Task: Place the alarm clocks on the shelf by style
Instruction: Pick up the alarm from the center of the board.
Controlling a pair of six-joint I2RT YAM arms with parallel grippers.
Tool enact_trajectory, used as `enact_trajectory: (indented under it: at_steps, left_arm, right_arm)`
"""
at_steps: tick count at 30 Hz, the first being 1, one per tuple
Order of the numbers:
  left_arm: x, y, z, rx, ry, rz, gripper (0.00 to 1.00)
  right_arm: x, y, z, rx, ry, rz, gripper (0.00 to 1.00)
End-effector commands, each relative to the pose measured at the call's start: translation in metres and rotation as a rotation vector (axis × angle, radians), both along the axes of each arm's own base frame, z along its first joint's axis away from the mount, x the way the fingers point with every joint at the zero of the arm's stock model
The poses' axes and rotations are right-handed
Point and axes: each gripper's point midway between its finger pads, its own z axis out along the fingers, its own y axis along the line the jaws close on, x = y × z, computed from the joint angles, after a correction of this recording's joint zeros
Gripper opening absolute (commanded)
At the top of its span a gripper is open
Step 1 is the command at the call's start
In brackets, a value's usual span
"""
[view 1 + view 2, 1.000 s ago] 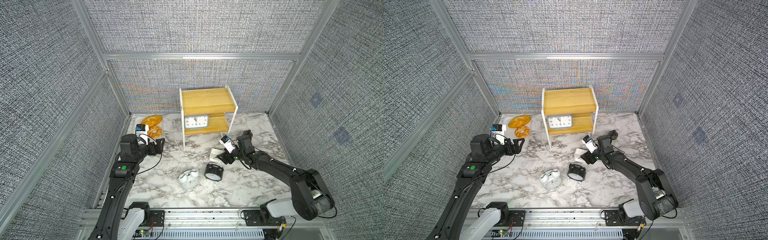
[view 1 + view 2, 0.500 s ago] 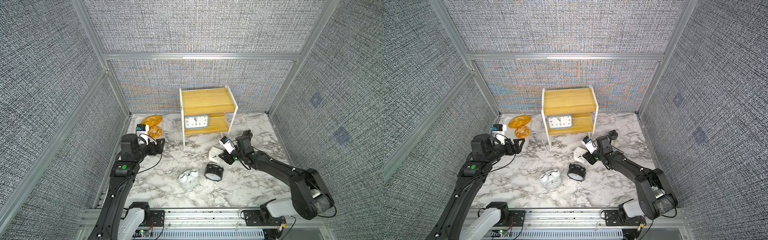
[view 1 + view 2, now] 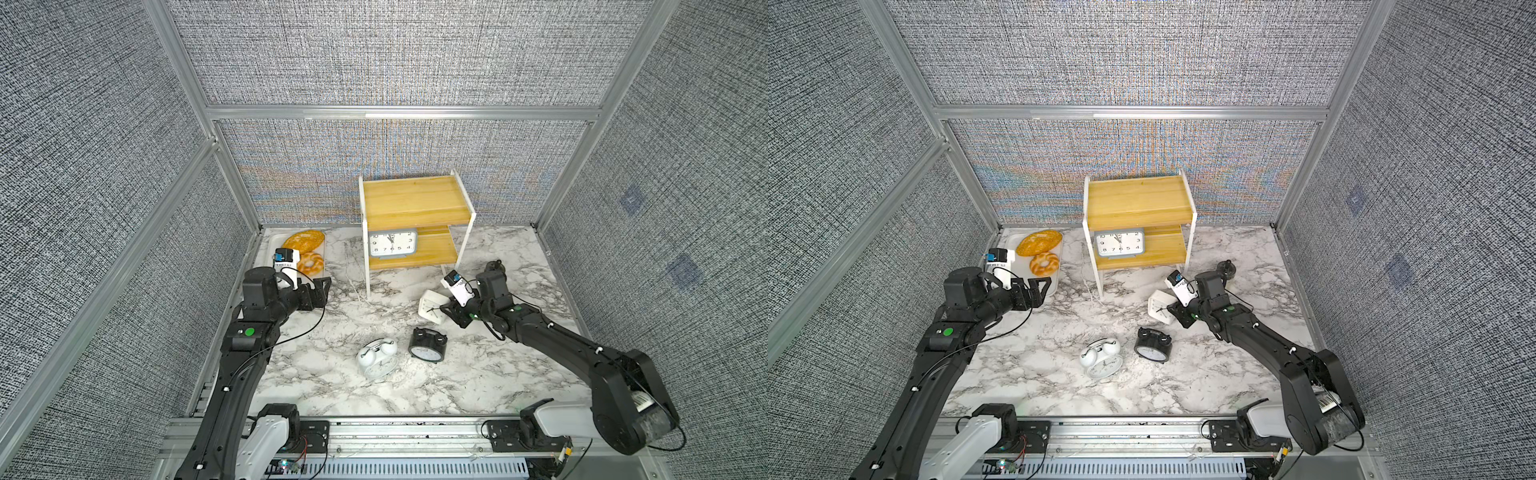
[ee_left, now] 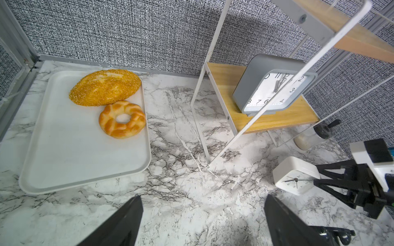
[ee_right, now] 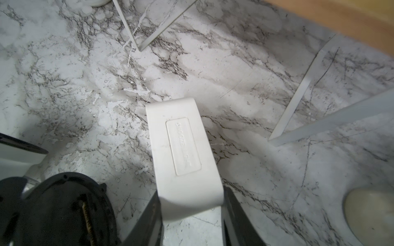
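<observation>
Top views: right claw (image 3: 445,312) clamped on the small white square clock (image 3: 431,305), centre-right on the tabletop (image 3: 332,386); left claw (image 3: 324,289) spread wide, idle, centre-left.
Left wrist: grey-blue clock (image 4: 275,91) stands upper right, on the lower board of the shelf (image 4: 283,120) (probably its style-mate).
Right wrist: fingers (image 5: 149,213) pinch only the clock's near end, bottom centre; lift slowly and level, clearing the black twin-bell clock (image 5: 59,208) and the shelf legs.

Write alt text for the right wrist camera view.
The right gripper clamps the small white square clock, its raised snooze button facing the camera. Behind it lies the marble table, with the black twin-bell clock to one side and the shelf legs beyond.
</observation>
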Motion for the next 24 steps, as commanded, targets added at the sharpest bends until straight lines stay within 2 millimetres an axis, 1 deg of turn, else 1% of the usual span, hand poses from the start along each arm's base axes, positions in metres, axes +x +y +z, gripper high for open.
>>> enact_trajectory:
  at_steps: [1,3,6,9,11,13,14,15,17,21,23,24]
  left_arm:
    - [-0.001,-0.008,0.005,-0.030,-0.008,-0.046,0.95]
    - [-0.002,-0.014,0.008,-0.046,-0.018,-0.082,0.94]
    - [-0.006,-0.030,0.015,-0.085,-0.052,-0.178,0.93]
    - [-0.014,-0.047,0.025,-0.113,-0.107,-0.285,0.91]
    - [-0.023,-0.063,0.035,-0.127,-0.161,-0.387,0.91]
    - [-0.037,-0.081,0.043,-0.136,-0.216,-0.511,0.89]
    - [-0.041,-0.088,0.046,-0.132,-0.232,-0.548,0.89]
    - [-0.044,-0.094,0.048,-0.122,-0.245,-0.575,0.89]
    - [-0.052,-0.111,0.050,-0.090,-0.279,-0.658,0.90]
    - [-0.060,-0.146,0.049,-0.042,-0.266,-0.816,0.90]
    - [-0.060,-0.156,0.049,-0.004,-0.250,-0.887,0.88]
    - [-0.056,-0.159,0.050,0.018,-0.245,-0.906,0.88]
  right_arm:
    - [0.000,0.003,0.018,0.037,-0.041,0.005,0.28]
    - [-0.002,0.003,0.027,0.050,-0.048,0.007,0.28]
    - [-0.006,0.007,0.042,0.084,-0.063,0.022,0.27]
    - [-0.013,0.012,0.064,0.134,-0.099,0.059,0.26]
    - [-0.019,0.018,0.079,0.170,-0.119,0.101,0.26]
    - [-0.025,0.023,0.087,0.193,-0.125,0.138,0.26]
    - [-0.024,0.026,0.102,0.210,-0.150,0.158,0.26]
    - [-0.025,0.028,0.107,0.218,-0.153,0.174,0.26]
    - [-0.029,0.033,0.116,0.229,-0.160,0.213,0.26]
    - [-0.036,0.043,0.132,0.239,-0.169,0.306,0.26]
    - [-0.039,0.048,0.138,0.235,-0.168,0.348,0.26]
    - [-0.041,0.051,0.138,0.228,-0.165,0.367,0.26]
